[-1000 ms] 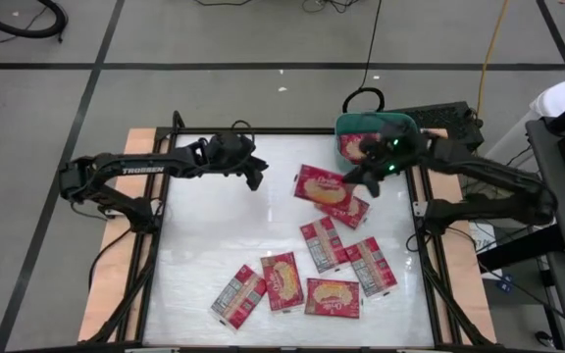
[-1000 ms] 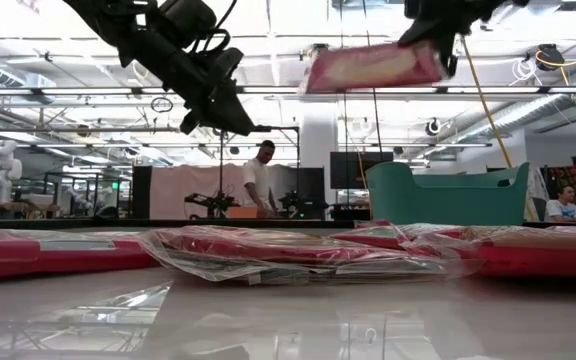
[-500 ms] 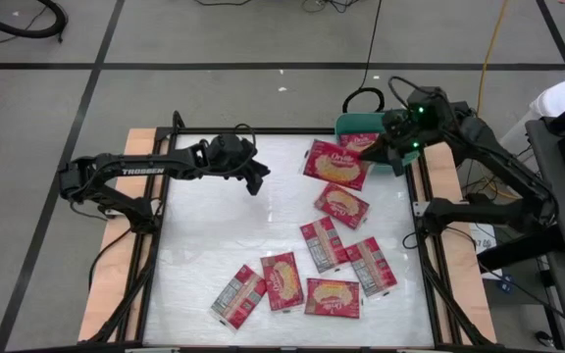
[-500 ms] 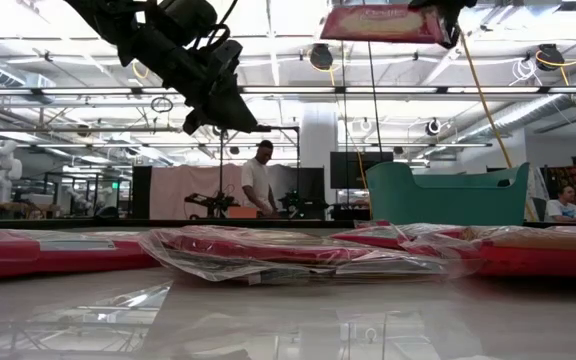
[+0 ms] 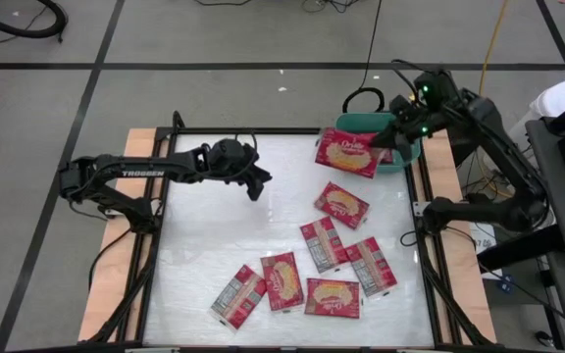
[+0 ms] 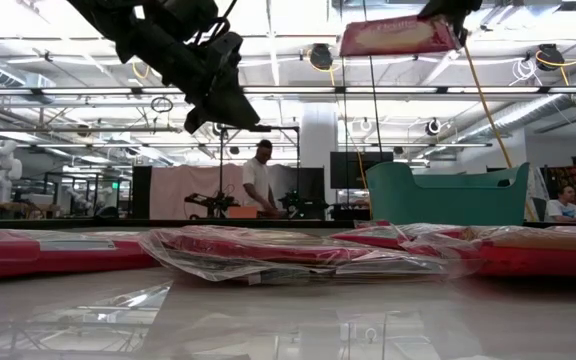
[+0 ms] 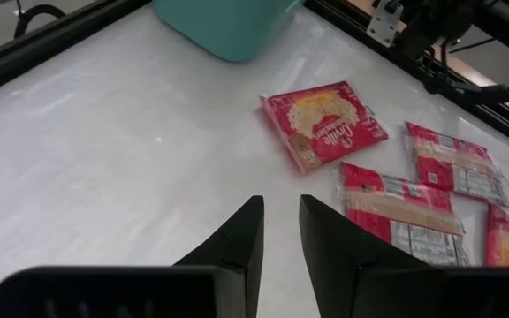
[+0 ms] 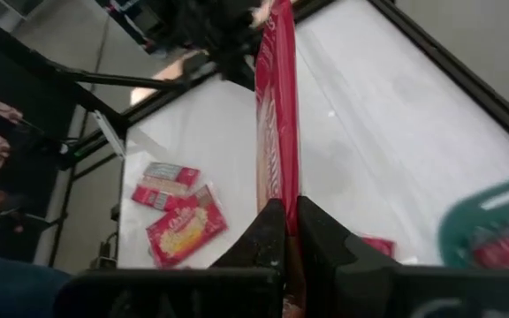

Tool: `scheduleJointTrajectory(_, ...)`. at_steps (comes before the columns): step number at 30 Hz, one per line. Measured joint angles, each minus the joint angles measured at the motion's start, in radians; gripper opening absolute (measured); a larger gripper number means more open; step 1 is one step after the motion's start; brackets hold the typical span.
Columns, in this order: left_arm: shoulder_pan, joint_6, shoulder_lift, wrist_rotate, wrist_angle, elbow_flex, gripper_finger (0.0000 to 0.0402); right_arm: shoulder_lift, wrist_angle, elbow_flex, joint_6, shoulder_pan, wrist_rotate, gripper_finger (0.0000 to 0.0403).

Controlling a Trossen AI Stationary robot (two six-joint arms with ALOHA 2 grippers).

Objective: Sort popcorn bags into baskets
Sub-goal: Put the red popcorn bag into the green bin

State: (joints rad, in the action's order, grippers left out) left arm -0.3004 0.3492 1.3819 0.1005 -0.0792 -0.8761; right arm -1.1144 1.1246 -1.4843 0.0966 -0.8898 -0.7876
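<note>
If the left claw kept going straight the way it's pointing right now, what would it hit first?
Probably bare table top. The left claw, narrowly parted and empty, points down across white surface toward a face-up popcorn bag, with the teal basket beyond. Depth is unclear, so it might reach that bag first.

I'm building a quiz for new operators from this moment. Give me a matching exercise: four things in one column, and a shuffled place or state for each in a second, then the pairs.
Column one:
1. right gripper
2. left gripper
3. teal basket
4. face-down popcorn bag

Column two:
A. at the table's far right corner
B. empty, hovering over bare table
C. lying near the table's front edge
D. shut on a raised popcorn bag

Pairs: 1-D, 2-B, 3-A, 4-C
</note>
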Motion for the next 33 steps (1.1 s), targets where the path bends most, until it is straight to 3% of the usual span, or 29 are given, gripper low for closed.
scheduleJointTrajectory(6, 0.015, 0.000, 0.000, 0.000, -0.001, 0.000, 0.0079, -0.086, 0.149, -0.088, 0.128, -0.077, 0.066, 0.0003)
scheduleJointTrajectory(15, 0.043, 0.027, 0.000, -0.005, 0.000, 0.000, 0.0079, -0.231, 0.365, -0.221, 0.290, -0.181, 0.315, 0.0003)
scheduleJointTrajectory(20, 0.043, 0.026, 0.000, -0.012, 0.000, 0.000, 0.0079, -0.303, 0.396, -0.232, 0.319, -0.222, 0.436, 0.0003)
scheduleJointTrajectory(33, 0.043, 0.026, 0.000, -0.032, 0.000, 0.000, 0.0079, -0.483, 0.311, -0.232, 0.368, -0.266, 0.443, 0.0004)
